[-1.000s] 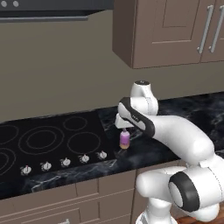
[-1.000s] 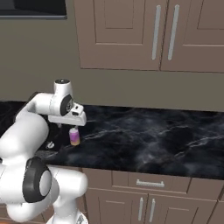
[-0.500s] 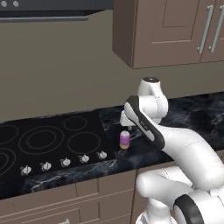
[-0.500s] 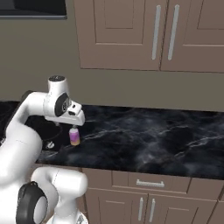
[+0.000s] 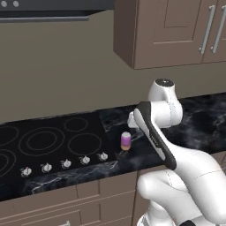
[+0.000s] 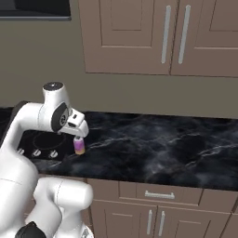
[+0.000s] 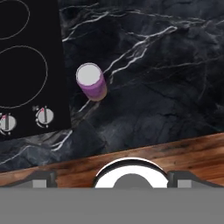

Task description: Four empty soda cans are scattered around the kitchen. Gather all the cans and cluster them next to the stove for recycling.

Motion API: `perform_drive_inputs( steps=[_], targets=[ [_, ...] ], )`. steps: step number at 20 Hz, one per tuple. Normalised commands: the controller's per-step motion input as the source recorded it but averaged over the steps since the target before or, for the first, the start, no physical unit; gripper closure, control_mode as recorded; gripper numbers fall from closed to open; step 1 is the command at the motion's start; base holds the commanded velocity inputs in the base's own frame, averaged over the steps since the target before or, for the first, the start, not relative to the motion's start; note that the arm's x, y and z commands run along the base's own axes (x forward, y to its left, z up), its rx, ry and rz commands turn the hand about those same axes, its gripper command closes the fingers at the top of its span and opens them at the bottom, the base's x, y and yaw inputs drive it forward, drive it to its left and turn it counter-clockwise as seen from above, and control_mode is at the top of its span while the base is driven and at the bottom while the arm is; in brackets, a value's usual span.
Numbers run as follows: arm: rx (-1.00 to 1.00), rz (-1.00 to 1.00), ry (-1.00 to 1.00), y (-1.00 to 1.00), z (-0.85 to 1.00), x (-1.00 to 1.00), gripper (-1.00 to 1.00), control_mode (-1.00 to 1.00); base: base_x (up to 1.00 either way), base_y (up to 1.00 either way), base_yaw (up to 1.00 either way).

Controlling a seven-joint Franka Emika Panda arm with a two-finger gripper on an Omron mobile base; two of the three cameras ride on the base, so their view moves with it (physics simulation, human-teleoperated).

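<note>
1. No readable text, brand or number shows anywhere.
2. The soda can (image 7: 91, 82) bears no legible label.
3. The stove (image 7: 26, 65) knobs carry small red marks, not readable as characters.

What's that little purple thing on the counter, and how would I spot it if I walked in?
Find the black glass stove set into the dark marbled counter. Just off the stove's right edge, near the front corner with the knobs, stands a small soda can upright. It is the one bright thing there: silver top, purple body fading to orange at the base.
</note>
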Motion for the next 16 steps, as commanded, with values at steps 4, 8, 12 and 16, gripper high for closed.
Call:
perform_drive_inputs(
  steps=[4, 8, 12, 16],
  targets=[
    [0.03, -0.07, 0.0, -0.11, 0.38, -0.2, -1.0, -1.0, 0.0, 0.0, 0.0],
    [0.03, -0.05, 0.0, -0.08, 0.34, -0.21, -1.0, -1.0, 0.0, 0.0, 0.0],
    [0.02, -0.03, 0.0, -0.06, 0.27, -0.31, -1.0, -1.0, 0.0, 0.0, 0.0],
    [0.02, -0.02, 0.0, -0.03, 0.19, -0.37, -1.0, -1.0, 0.0, 0.0, 0.0]
  ],
)
